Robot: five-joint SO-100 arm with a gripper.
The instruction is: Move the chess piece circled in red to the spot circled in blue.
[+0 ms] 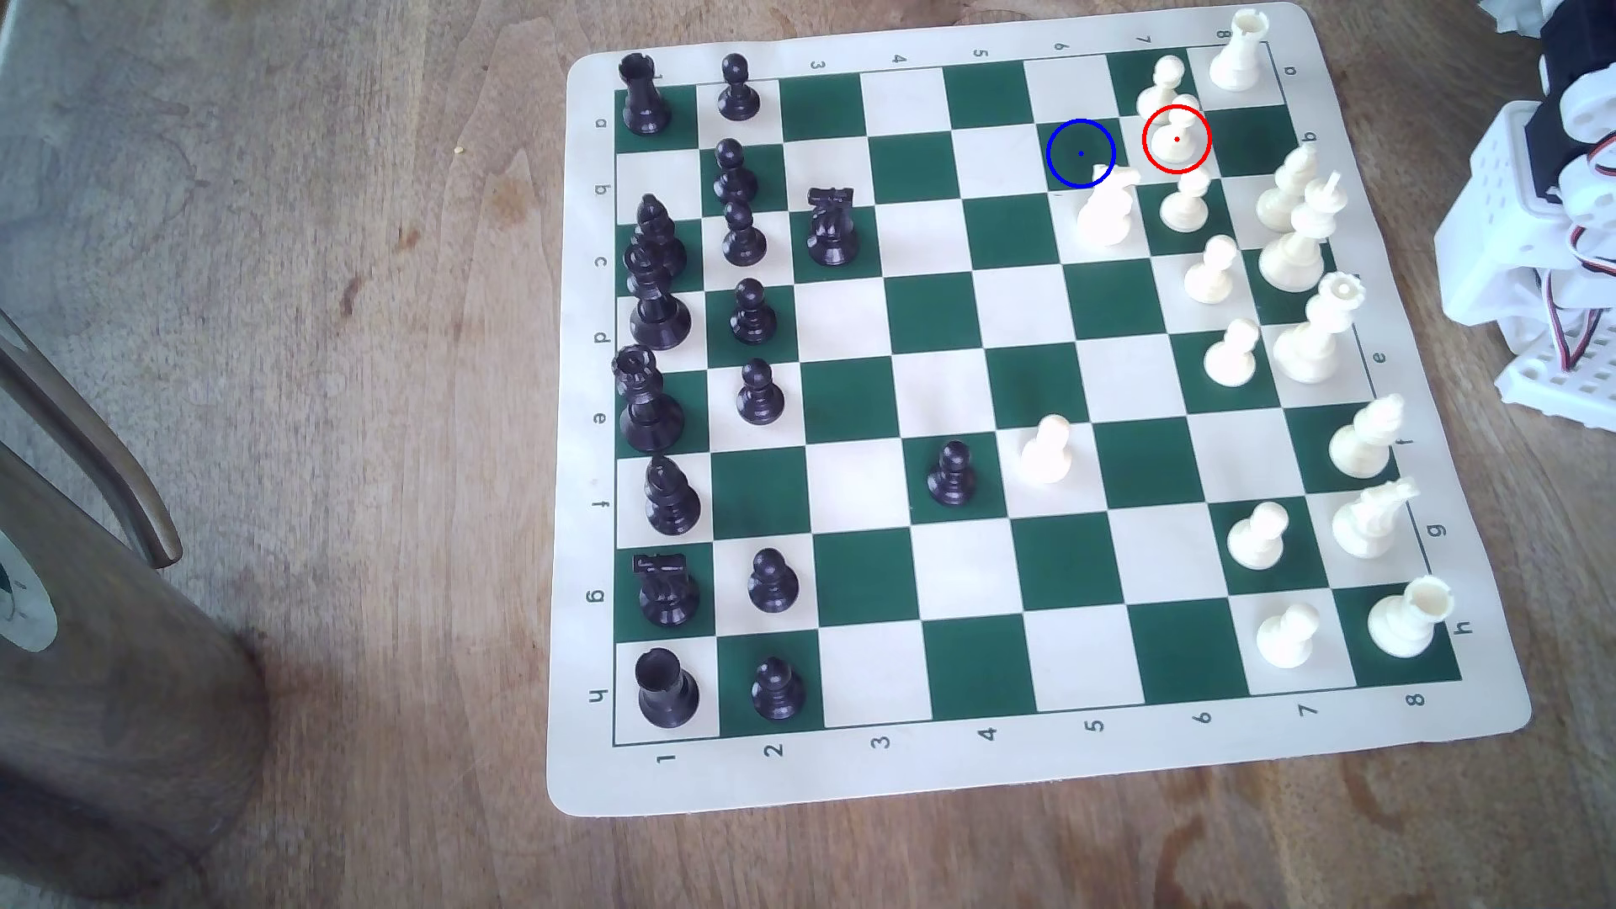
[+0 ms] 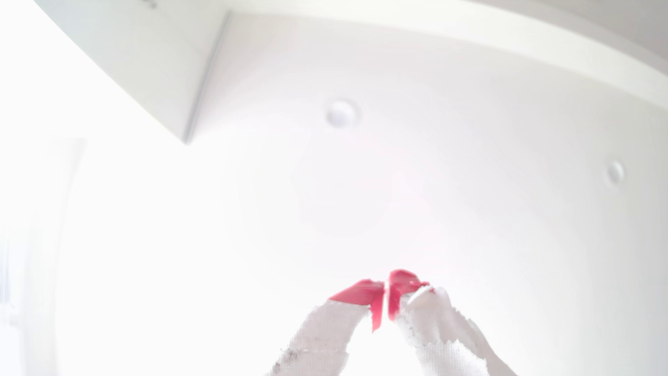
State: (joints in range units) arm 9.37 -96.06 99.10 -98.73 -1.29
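The red ring marks a small cream pawn [image 1: 1176, 140] near the board's far right corner in the exterior view, standing among other white pawns. One square toward the exterior view's left, the blue ring marks a bare dark green square [image 1: 1081, 154], with a cream knight [image 1: 1109, 210] just in front of it. The arm's white base [image 1: 1548, 253] sits off the board at the exterior view's right edge, well away from the pawn. In the wrist view my gripper [image 2: 386, 294] points up at a bright ceiling, its red-tipped white fingers [image 2: 361, 293] pressed together with nothing between them.
The green and white board mat [image 1: 1006, 787] lies on a wooden table. Black pieces line its left side in the exterior view, white pieces its right. A black pawn [image 1: 951, 472] and a white pawn [image 1: 1046, 450] stand mid-board. A dark cylinder [image 1: 105, 699] stands at the near left.
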